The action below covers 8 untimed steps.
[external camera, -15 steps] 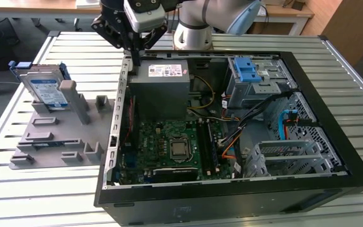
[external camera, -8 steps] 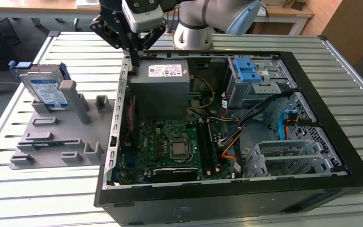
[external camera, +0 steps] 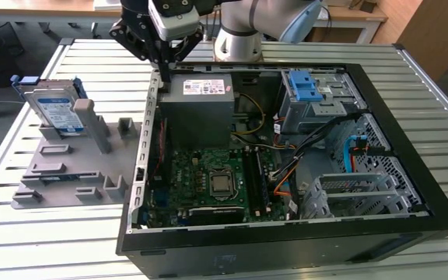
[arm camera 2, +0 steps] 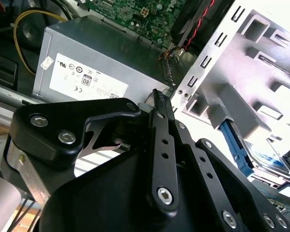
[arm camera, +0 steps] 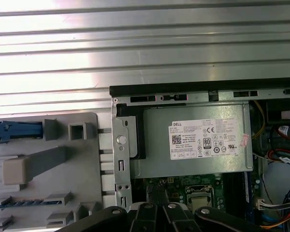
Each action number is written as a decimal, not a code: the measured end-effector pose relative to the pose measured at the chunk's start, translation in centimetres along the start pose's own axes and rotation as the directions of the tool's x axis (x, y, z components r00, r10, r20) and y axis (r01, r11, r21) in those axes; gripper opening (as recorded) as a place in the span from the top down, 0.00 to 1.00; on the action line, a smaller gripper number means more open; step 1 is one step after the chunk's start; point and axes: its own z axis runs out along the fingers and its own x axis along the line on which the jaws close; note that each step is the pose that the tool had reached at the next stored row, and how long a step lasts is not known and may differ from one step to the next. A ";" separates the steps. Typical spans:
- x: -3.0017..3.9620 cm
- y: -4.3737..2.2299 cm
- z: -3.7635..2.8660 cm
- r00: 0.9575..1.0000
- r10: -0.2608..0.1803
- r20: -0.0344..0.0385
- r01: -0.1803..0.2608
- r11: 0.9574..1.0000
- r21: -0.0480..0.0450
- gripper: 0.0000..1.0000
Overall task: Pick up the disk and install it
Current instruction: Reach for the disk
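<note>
Slatted metal table point(external camera: 45, 239), with a wooden desk point(external camera: 349, 16) behind it. I log these items:
- Grey holder plate point(external camera: 60, 175) on the exterior view's left.
- The disk point(external camera: 58, 112), upright in the plate's slot, in its blue bracket.
- Open black computer case point(external camera: 286, 254) beside the plate.
- Gripper point(external camera: 164, 74) over the case edge by the power supply point(external camera: 200, 111), fingers together, empty, well apart from the disk.

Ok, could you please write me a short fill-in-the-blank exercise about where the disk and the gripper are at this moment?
1. The disk stands upright in a grey fixture on the exterior view's ____ of the computer case.
2. The gripper, shut above the case's side wall, holds ____.
3. The grey power supply beside the gripper carries a ____ sticker.

Missing words: left; nothing; white.
</note>
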 end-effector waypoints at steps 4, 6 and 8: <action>0.10 -0.01 0.02 1.000 0.000 0.000 0.000 1.000 0.000 0.89; 0.14 -0.01 0.03 1.000 0.000 0.000 0.000 1.000 0.000 0.89; 0.18 -0.02 0.04 1.000 0.000 0.000 0.000 1.000 0.000 0.89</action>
